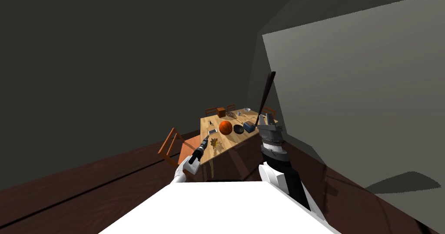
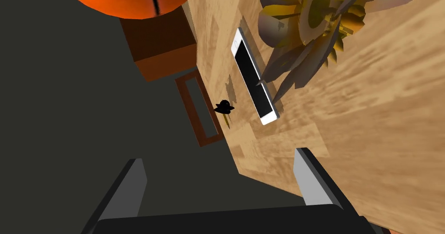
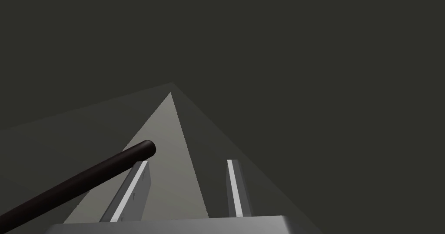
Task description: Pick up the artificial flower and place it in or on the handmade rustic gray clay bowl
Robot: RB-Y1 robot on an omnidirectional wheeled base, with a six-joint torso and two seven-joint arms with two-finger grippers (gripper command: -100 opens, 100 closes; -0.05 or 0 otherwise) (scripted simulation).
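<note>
Since the flower lies near your edge of the table [image 1: 232,139], the reach looks like the left arm's job. Clock directions are read on the head view, 12 pointing away from you.

- Table: wood top. A chair [image 1: 173,145] stands at its 9 o'clock side.
- Bat [image 1: 265,97]: dark, slanting up at the table's 3 o'clock side, its lower end just left of the right gripper. You cannot tell what props it.
- Right gripper [image 3: 187,162]: raised, fingers spread and empty. The bat passes outside one finger, not through the gap. Judged parked, clear of the work.
- Basketball [image 1: 225,127]: mid-table. It stands between neither the flower and the bowl nor the flower and your hand.
- Left gripper [image 2: 218,154]: low at the table's 7 o'clock corner, fingers spread with nothing between them, aimed across the edge. Judged an approach, no grasp yet.
- Dark bowl [image 1: 239,129]: just beside the ball at its 3 o'clock, upright with its mouth up. Nothing shows inside it. Taken as the target, so a release from above should do.
- Flower [image 2: 310,14]: yellow-brown, flat on the wood at the ball's 7 o'clock and ahead of the left fingers. The bowl lies at its 2 o'clock.
- Phone [image 2: 254,77]: white-edged, at the flower's 12 o'clock. Petal tips reach its end; contact uncertain. Mind it when closing.
- Small black object [image 2: 224,107]: near the table's 9 o'clock edge, unidentified.
</note>
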